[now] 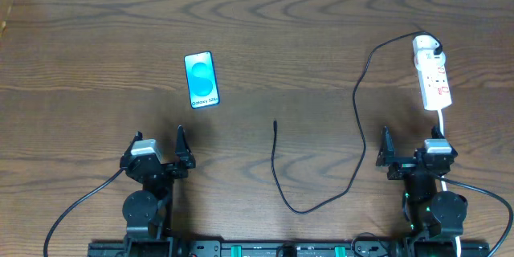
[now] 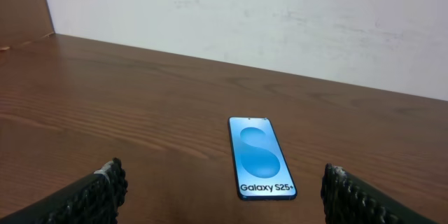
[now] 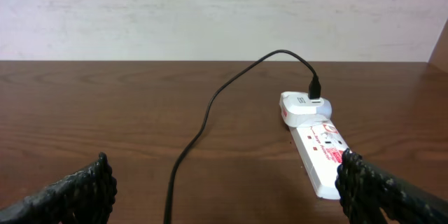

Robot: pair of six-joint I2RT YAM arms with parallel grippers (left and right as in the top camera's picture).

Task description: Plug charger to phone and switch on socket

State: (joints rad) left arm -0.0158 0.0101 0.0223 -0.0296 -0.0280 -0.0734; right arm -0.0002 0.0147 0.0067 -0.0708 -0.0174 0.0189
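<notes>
Charger (image 1: 274,157) tip lies free mid-table, with the phone (image 1: 201,80) at its ten o'clock, while left gripper (image 1: 158,140) and right gripper (image 1: 411,138) are spread wide and holding nothing, so the thin tip could slip when pinched.

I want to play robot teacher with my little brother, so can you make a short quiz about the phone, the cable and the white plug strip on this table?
1. Which arm sits nearer the phone?
2. The charger's white plug head sits: A in the socket; B on the phone; C under the phone.
3. True or false: the charger's small tip is plugged into the phone.
Key: 1 the left arm; 2 A; 3 false, the tip lies on the table, apart from the phone.
</notes>
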